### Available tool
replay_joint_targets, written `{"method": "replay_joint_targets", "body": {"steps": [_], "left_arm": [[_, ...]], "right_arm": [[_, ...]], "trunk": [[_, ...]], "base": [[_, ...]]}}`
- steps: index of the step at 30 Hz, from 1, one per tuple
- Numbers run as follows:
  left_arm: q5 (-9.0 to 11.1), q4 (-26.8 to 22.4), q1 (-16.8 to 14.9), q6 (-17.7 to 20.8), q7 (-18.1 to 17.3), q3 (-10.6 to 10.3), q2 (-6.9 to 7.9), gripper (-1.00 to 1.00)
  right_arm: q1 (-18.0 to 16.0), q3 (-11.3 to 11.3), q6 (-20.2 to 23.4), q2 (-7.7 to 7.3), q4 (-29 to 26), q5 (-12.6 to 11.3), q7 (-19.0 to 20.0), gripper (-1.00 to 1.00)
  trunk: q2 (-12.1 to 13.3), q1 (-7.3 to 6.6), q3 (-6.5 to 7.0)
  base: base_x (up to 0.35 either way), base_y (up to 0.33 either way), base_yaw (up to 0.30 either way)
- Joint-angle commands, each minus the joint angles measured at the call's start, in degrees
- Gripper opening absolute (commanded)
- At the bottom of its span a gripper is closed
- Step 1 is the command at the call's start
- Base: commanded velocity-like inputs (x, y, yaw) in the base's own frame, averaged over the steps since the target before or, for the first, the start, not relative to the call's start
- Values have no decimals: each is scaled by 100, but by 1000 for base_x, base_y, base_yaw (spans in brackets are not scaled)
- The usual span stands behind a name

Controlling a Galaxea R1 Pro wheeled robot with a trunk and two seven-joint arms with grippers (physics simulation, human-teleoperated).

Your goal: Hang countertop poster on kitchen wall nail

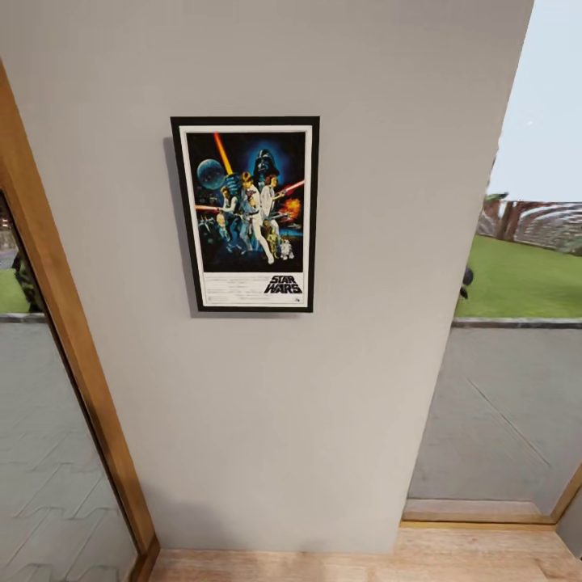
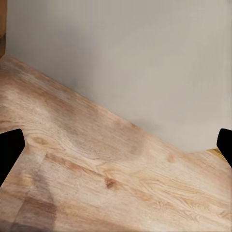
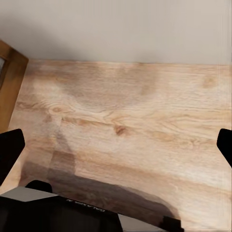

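On the grey wall (image 1: pixel 323 404) between two wood-framed windows hangs the poster (image 1: pixel 246 214), flat against the panel and upright, its thin black frame casting a narrow shadow along its left side. Its white border surrounds colourful figures on dark blue, with the "STAR WARS" lettering near its lower edge. Well to the left of the poster runs the slanted wooden frame of the left window (image 1: pixel 69 339), with grey paving seen through the glass. Well to the right of the poster, the right window (image 1: pixel 517 339) looks out on grass, sky and more paving. Below the poster, where the wall ends, a strip of wooden floor (image 1: pixel 364 562) begins.

The left gripper (image 2: pixel 116 145) points down at the same pale floor boards where they meet the foot of the wall; its two dark fingertips sit at opposite edges of the left wrist view, spread wide apart with nothing between them. The right gripper (image 3: pixel 116 145) is likewise spread wide over the floor, its fingertips at opposite edges of the right wrist view and nothing held. A dark part of the robot (image 3: pixel 63 212) and its shadow lie on the boards beneath the right gripper, and a bit of wooden window frame shows at the floor's edge.
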Motion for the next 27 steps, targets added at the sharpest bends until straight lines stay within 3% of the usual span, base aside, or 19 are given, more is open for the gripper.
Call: {"method": "replay_joint_targets", "body": {"steps": [1,13,17,25,27], "left_arm": [[35,3,-1,-31,-8,-49,1,100],[41,1,-1,-35,-6,-44,1,100],[41,4,-1,-35,-6,-44,1,100],[41,7,-1,-35,-6,-48,1,100],[41,8,-1,-35,-6,-48,1,100]], "right_arm": [[-4,-10,3,0,35,-56,39,100],[-3,-18,3,105,1038,-29,-15,100],[-3,-17,2,96,1635,-27,-367,100],[-3,-16,2,97,1905,-34,-1121,100],[-3,-15,2,97,1911,-37,-1146,100]], "trunk": [[-4,2,-2],[-4,2,-1],[-4,2,-1],[-4,2,-1],[-4,2,-1]], "base": [[0,0,9],[0,0,2],[0,0,0],[0,0,0],[0,0,0]]}}
